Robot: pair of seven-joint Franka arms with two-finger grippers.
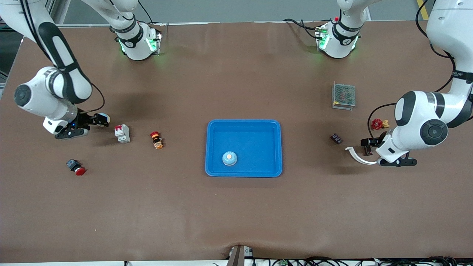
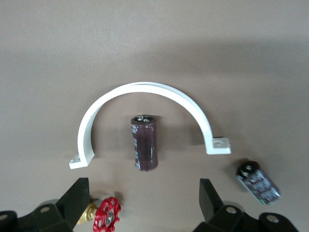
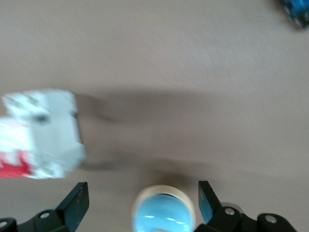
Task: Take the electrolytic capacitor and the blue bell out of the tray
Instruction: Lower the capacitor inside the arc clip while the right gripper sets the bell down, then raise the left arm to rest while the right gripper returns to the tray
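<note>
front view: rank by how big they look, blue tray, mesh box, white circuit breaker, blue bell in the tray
1. blue tray
2. mesh box
3. white circuit breaker and blue bell: look about alike, not ranked

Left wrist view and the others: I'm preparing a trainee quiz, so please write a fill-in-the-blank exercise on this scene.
The capacitor lies inside the arc of a clamp coloured ____.
The left gripper, over the capacitor, has its fingers ____.
One bell sits in the ____ tray.
The right gripper, over a second bell, has its fingers ____.
Missing words: white; open; blue; open.
</note>
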